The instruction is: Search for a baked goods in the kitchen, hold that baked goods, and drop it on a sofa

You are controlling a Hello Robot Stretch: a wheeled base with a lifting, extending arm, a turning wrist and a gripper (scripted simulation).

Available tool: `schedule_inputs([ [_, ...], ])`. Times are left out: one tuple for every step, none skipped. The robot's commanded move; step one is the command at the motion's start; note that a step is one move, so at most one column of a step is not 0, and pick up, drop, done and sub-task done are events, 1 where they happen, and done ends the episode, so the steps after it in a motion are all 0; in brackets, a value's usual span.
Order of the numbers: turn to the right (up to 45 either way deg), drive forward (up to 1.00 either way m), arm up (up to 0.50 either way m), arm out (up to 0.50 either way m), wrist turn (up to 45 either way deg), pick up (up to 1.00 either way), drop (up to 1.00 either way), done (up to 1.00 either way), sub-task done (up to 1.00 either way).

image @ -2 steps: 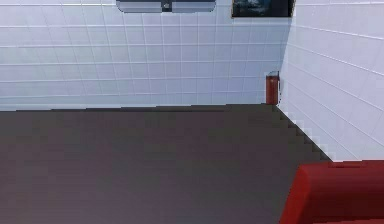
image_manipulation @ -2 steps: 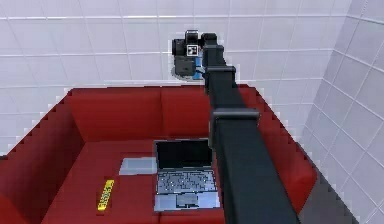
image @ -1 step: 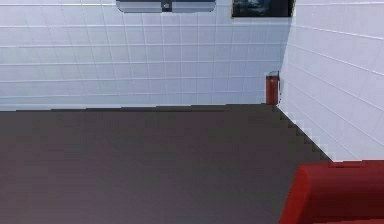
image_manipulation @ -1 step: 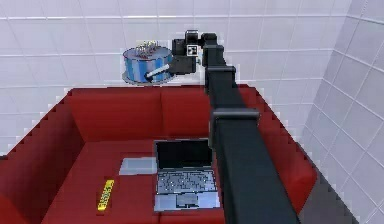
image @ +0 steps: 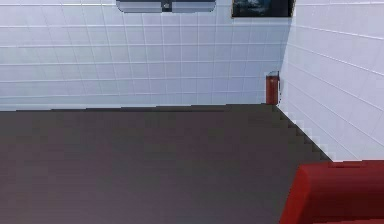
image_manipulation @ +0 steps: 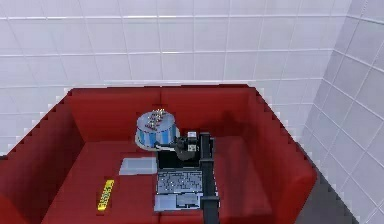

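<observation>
A round cake-like thing [image_manipulation: 155,128] was recorded on the sofa [image_manipulation: 90,115], at the back of the seat where the cushion meets the backrest. It was drum-shaped, wider than tall, and stood upright with its flat top facing up. Being round, it showed no long axis and pointed no particular way. Its side was striped up and down in blue and white; its top was pale and speckled with small raised bits.

The gripper [image_manipulation: 171,147] lay just beside this thing, its fingers directed toward the lower edge of the drum. Contact between the two could not be confirmed. Because the thing stood at the fingers with the sofa behind it, it could not be determined whether the fingers grasped anything or were released. The arm [image_manipulation: 211,195], a dark square bar, rose from the bottom edge and reached out across the seat.

Just below the fingers lay a grey laptop [image_manipulation: 178,186], alongside the arm. Beyond the fingers, below the drum, lay a flat grey slab [image_manipulation: 138,165]; farther out from them lay a narrow yellow bar [image_manipulation: 105,194] with dark marks. The sofa was deep red and matte, with squared arms. Behind it stood a white tiled wall [image_manipulation: 150,50].

In the forward view a corner of the sofa [image: 340,190] stood on a dark floor [image: 150,160], and a small red cylinder [image: 272,88] stood in the tiled corner.
</observation>
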Motion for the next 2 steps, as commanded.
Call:
schedule_inputs([
  [0.0, 0.00, -0.32, 0.00, 0.0, 0.00, 0.00, 0.00, 0.00],
  [0.0, 0.00, 0.00, 0.00, 0.0, 0.00, 1.00, 0.00, 0.00],
])
